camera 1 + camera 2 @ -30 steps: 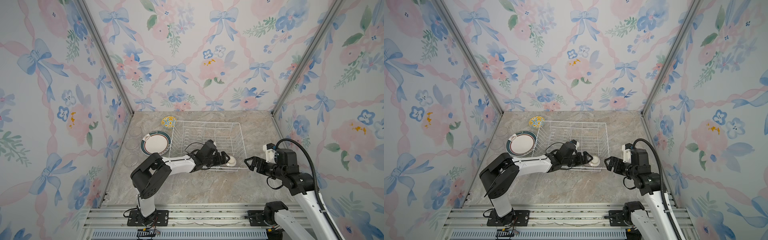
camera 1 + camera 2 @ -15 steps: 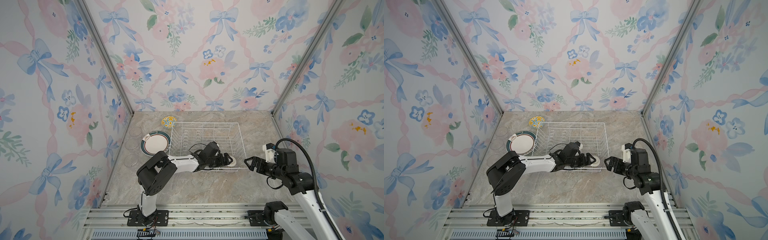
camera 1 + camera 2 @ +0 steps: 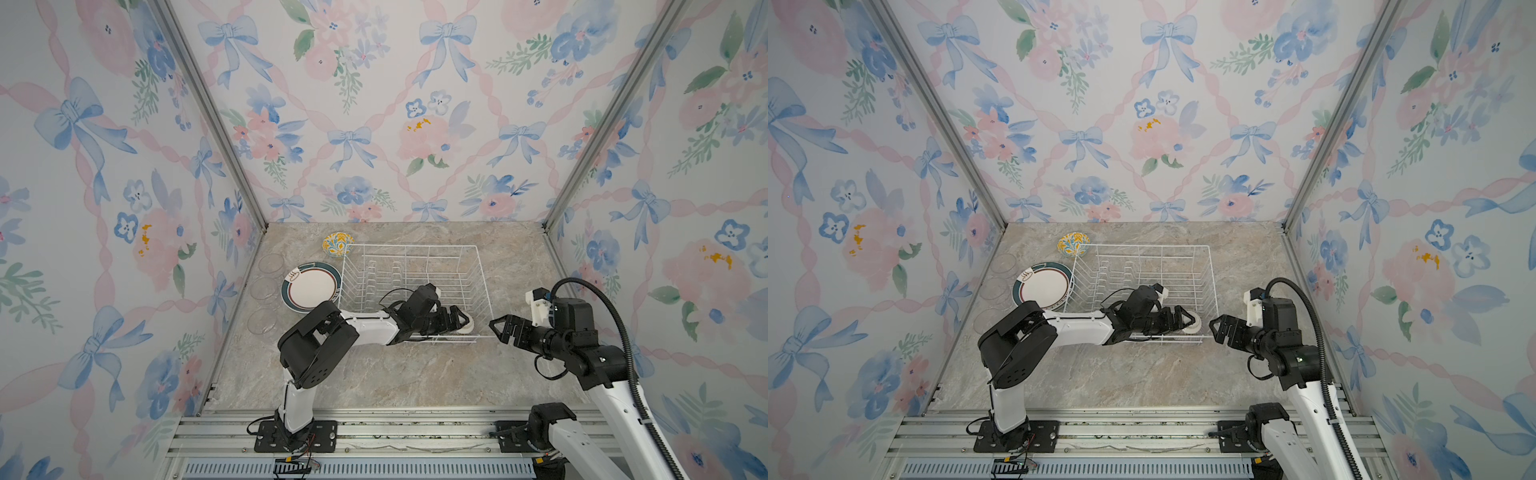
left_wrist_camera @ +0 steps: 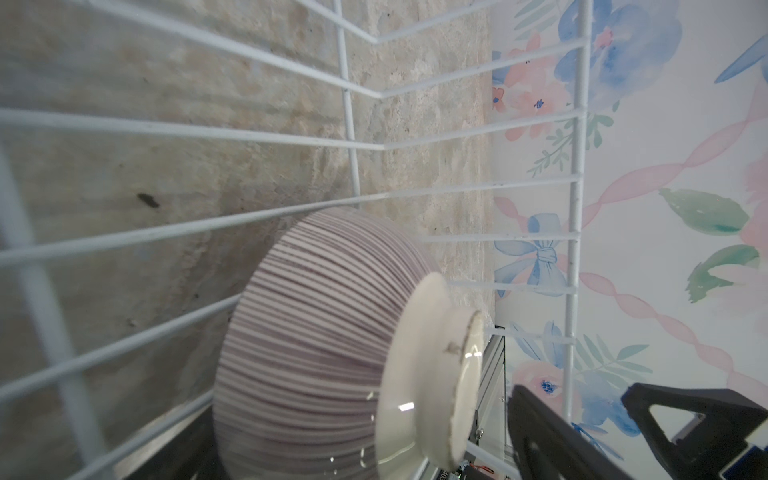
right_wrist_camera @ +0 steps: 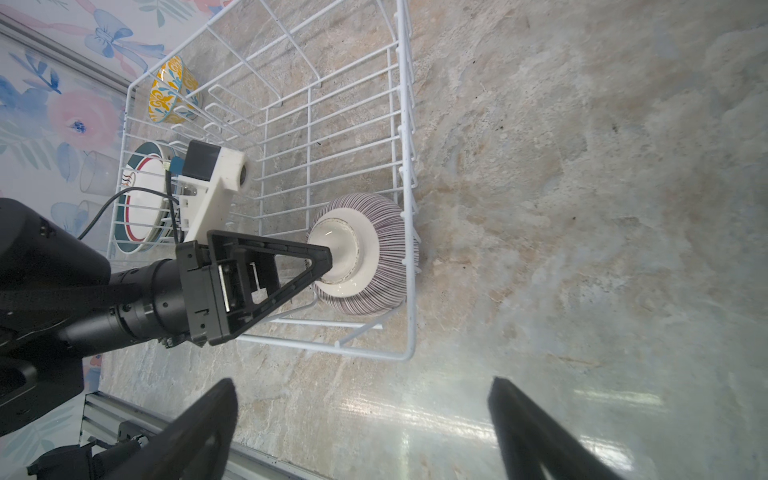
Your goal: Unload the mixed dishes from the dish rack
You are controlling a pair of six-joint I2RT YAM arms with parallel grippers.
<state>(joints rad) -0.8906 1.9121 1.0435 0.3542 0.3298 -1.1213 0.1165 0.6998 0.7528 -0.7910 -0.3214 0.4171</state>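
1. Marble-look table [image 3: 374, 374] between floral walls [image 3: 374, 124] carries the white wire dish rack [image 3: 415, 245].
2. Purplish striped bowl [image 5: 386, 232] lies on its side in the rack's near right corner.
3. Left gripper [image 3: 455, 319] reaches into the rack, jaws spread wide around that bowl.
4. Right gripper [image 3: 496, 326] hovers just outside the rack, jaws wide apart, empty.
5. Yellow-blue bowl [image 3: 338, 243], teal-rimmed plate [image 3: 311, 286] and glass cups [image 3: 264, 287] stand on the table left of it.

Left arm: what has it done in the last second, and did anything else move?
The left arm stretched further right along the near side of the dish rack, bringing the open left gripper up to the foot of the purplish striped bowl. Nothing was gripped or let go. The bowl, right gripper, plate, glass cups and yellow-blue bowl stayed put.
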